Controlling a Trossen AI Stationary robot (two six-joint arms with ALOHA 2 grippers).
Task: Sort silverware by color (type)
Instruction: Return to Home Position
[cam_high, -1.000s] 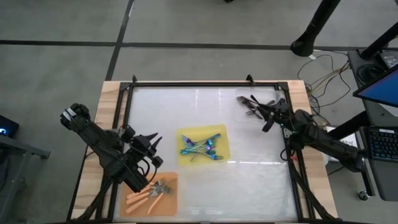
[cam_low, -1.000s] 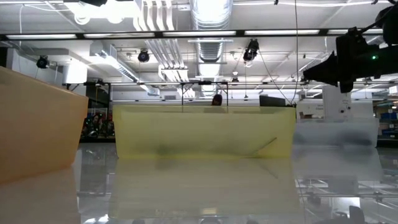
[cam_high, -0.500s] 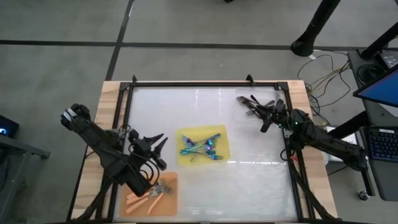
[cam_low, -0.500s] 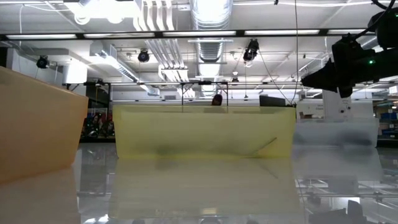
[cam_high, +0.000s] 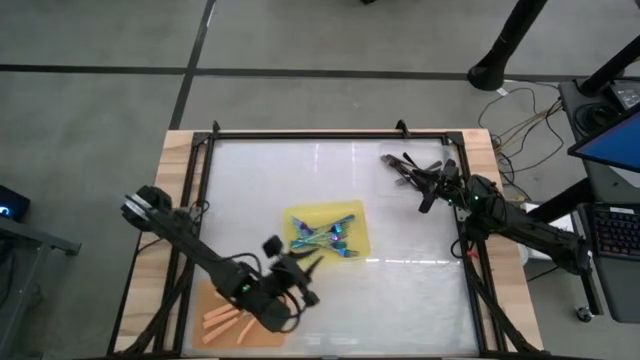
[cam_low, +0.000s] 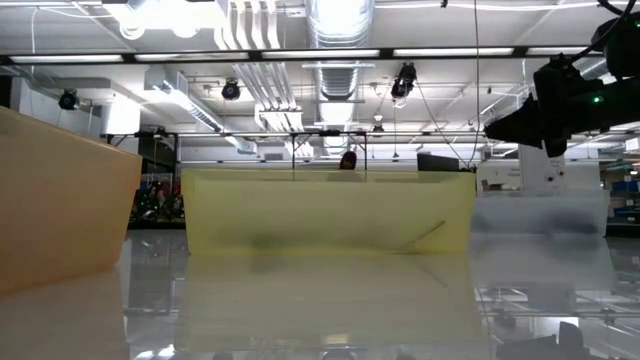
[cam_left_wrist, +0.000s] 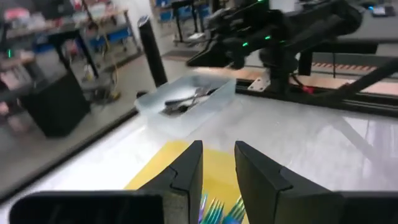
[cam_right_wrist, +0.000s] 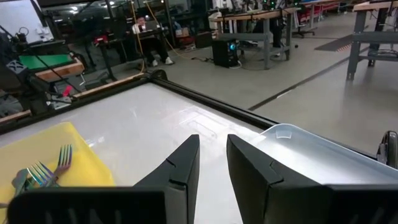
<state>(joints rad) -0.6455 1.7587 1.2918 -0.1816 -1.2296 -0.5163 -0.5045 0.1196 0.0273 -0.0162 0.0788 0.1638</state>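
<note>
Lower left in the high view, left gripper (cam_high: 293, 256), fingers slightly parted and empty, hangs beside the yellow bin (cam_high: 300, 218); its arm hides the metal ends of the orange forks in the orange bin (cam_high: 212, 303). Blue forks (cam_high: 325, 238) lie in the yellow bin. Upper right, right gripper (cam_high: 431, 189), likewise parted, sits just beside dark forks (cam_high: 399, 165).

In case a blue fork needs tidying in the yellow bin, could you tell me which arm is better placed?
Probably left. The left gripper hangs open at the yellow bin's edge, blue forks just ahead of it; the right gripper sits by the far clear bin.
</note>
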